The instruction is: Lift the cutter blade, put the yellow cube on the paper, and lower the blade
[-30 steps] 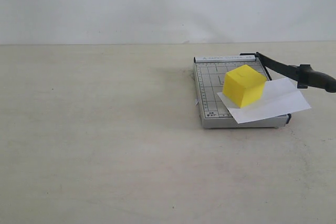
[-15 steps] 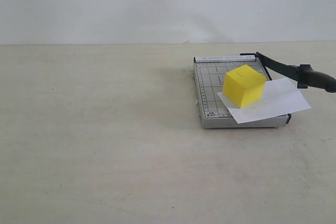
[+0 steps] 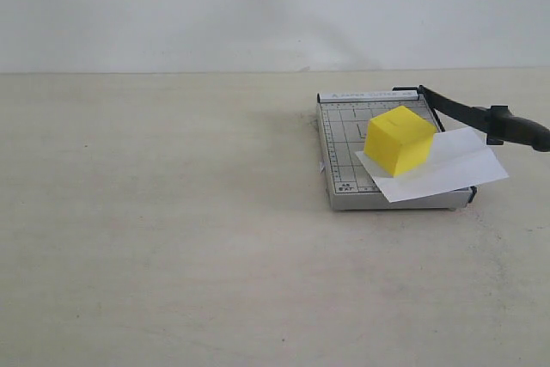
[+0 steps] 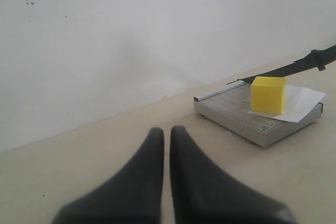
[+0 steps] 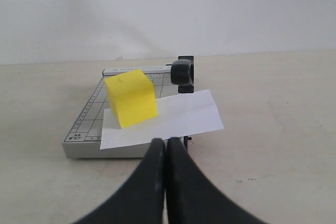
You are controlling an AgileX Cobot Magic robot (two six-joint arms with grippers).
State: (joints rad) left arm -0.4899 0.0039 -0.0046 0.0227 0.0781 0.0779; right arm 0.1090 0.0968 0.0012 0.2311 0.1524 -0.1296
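The yellow cube [image 3: 400, 138] sits on the white paper [image 3: 447, 169], which lies across the grey gridded trimmer base [image 3: 344, 139] and sticks out over its right edge. The black cutter blade [image 3: 468, 113] is raised at a slant above the base's right side, its thick handle [image 3: 520, 131] hanging past the paper. Neither arm shows in the exterior view. My left gripper [image 4: 166, 132] is shut and empty, well short of the trimmer and the yellow cube [image 4: 268, 94]. My right gripper [image 5: 166, 142] is shut and empty, just in front of the paper [image 5: 173, 116], facing the cube [image 5: 131, 97] and the blade's handle [image 5: 181, 72].
A beige table top [image 3: 172, 238] stretches to the left of the trimmer and in front of it. A plain white wall [image 3: 258, 6] stands behind the table.
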